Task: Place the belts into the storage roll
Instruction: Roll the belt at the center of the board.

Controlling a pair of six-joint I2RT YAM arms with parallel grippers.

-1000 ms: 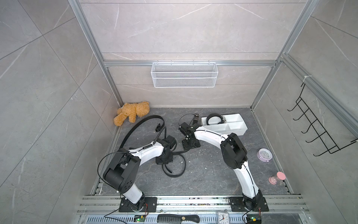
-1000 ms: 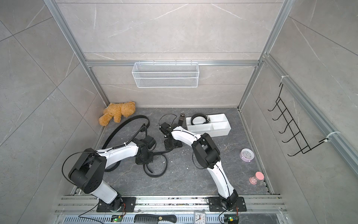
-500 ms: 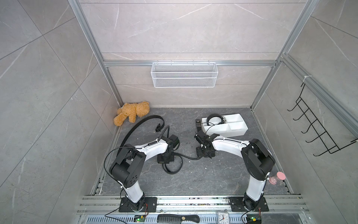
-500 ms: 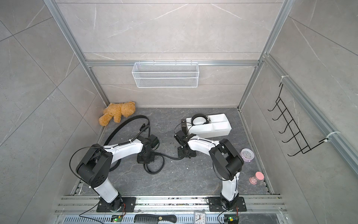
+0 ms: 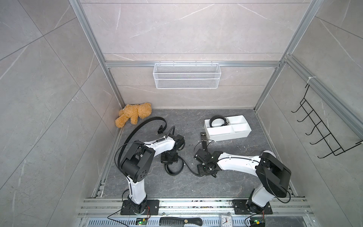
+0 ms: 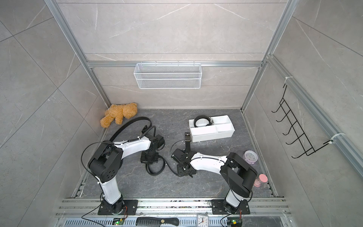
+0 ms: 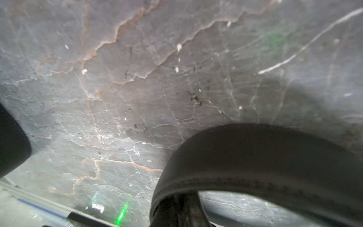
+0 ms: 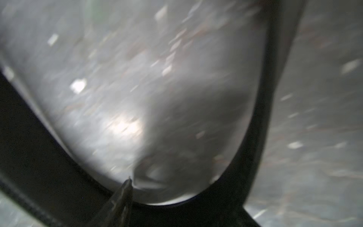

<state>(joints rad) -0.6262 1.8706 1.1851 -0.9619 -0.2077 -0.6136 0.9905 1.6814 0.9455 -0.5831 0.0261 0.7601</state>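
Coiling of the second belt looks to be the step in hand. The storage roll (image 5: 227, 136) already holds one coiled belt (image 5: 217, 117) in its far compartment, at the end nearer the left gripper (image 5: 169, 158). Its other compartments look bare.

The working belt (image 7: 255, 167) lies on the floor (image 5: 196, 192) in front of the roll's near wall. Its buckle (image 5: 203, 136) sits just beside the roll's near corner. From there the strap runs away from the roll, passes under the right gripper (image 5: 206, 169), and crosses to a small loop under the left gripper.

The left gripper is clamped tight. Its wrist view shows the loop curling out right at its tips, so I judge that it pinches the strap. The right gripper stands over the strap, but its wrist view is smeared and both top views hide the jaws. I cannot tell whether they are wide, narrow or gripping.

A third belt (image 5: 153, 118) arcs loose well away from the roll, beyond the left gripper and near a teddy bear (image 5: 133, 115).

The next move, as I judge it, is to wind the slack between loop and buckle into a ring small enough for one compartment. One gripper would anchor the loop while the other feeds strap. The ring then has to be lifted over the roll's near wall. The strap looks springy and may uncoil if let go early.
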